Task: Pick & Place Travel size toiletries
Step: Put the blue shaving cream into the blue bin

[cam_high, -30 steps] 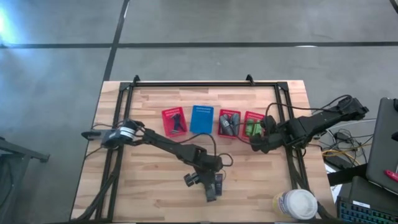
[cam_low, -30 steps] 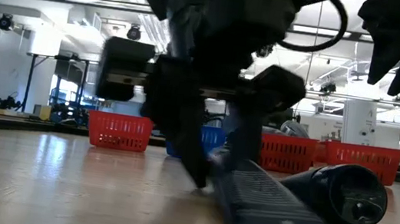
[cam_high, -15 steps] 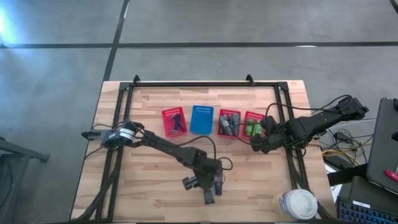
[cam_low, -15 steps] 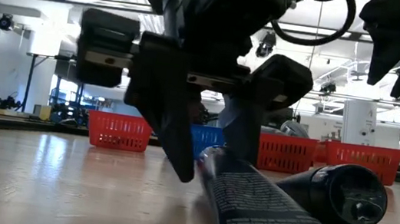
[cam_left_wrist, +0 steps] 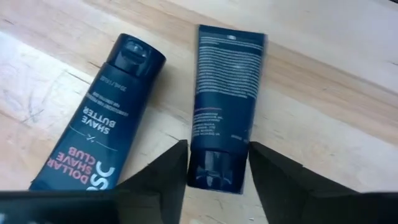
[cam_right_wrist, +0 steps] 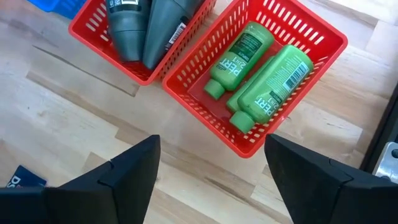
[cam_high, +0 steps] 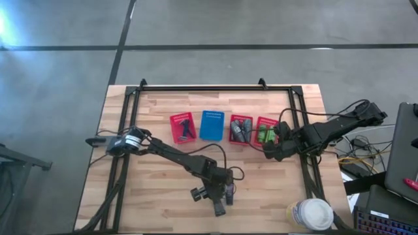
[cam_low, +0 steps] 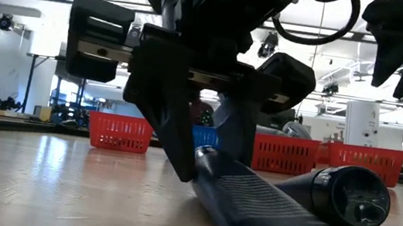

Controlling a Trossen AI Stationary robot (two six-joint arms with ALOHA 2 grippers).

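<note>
Since half a second ago, our left gripper (cam_left_wrist: 214, 171) has stayed low, its open fingers now straddling the cap end of one dark blue tube (cam_left_wrist: 222, 118), which lies flat again. We count two such tubes, the second (cam_left_wrist: 99, 121) just beside it. Our right gripper (cam_right_wrist: 211, 171), spread open, hovers over a red basket (cam_right_wrist: 311, 37) holding two green tubes (cam_right_wrist: 261, 78).

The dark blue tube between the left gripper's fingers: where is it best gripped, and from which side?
Probably at the cap end, from straight above. The dark blue tube lies flat on the table, and the left gripper is open with a finger on each narrow side of the cap, clear of the Dollar Shave Club tube beside it.
</note>
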